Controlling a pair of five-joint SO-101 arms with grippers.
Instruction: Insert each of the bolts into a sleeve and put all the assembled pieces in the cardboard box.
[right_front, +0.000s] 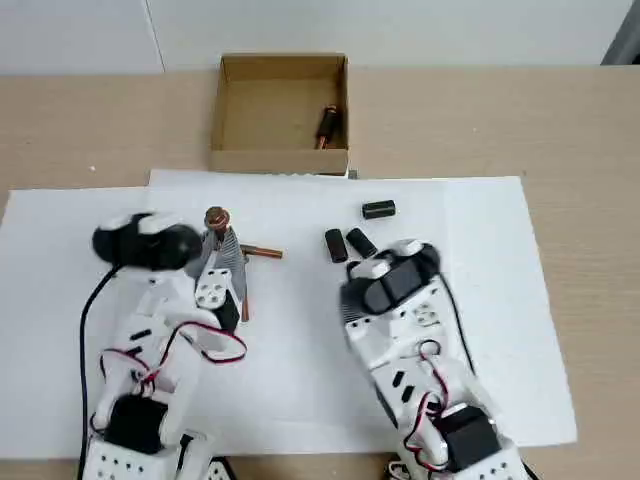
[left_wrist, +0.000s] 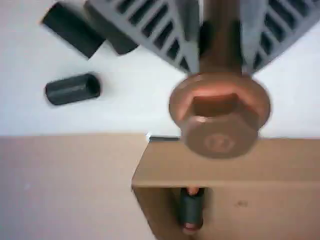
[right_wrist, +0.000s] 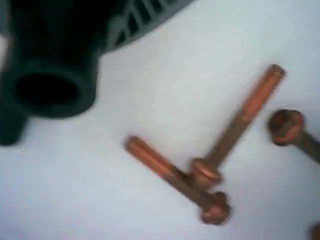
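My left gripper (right_front: 224, 252) (left_wrist: 220, 35) is shut on a copper bolt (right_front: 216, 219) (left_wrist: 219, 112), whose hex head points toward the cardboard box (right_front: 283, 150) (left_wrist: 200, 170). One assembled piece (right_front: 329, 125) (left_wrist: 191, 210) lies in the box. Three more bolts (right_front: 262, 252) (right_wrist: 200, 175) lie on the paper beside the left gripper. My right gripper (right_front: 360, 256) (right_wrist: 95, 45) looks shut on a black sleeve (right_front: 361, 242) (right_wrist: 50, 85), its bore facing the wrist camera. A second sleeve (right_front: 335, 245) (left_wrist: 65, 27) lies alongside, and a third sleeve (right_front: 378, 210) (left_wrist: 72, 88) sits nearer the box.
White paper (right_front: 480, 300) covers the wooden table (right_front: 100, 120) under both arms. The box stands at the paper's far edge, open side up. Bare paper lies between the two arms and to the right of the sleeves.
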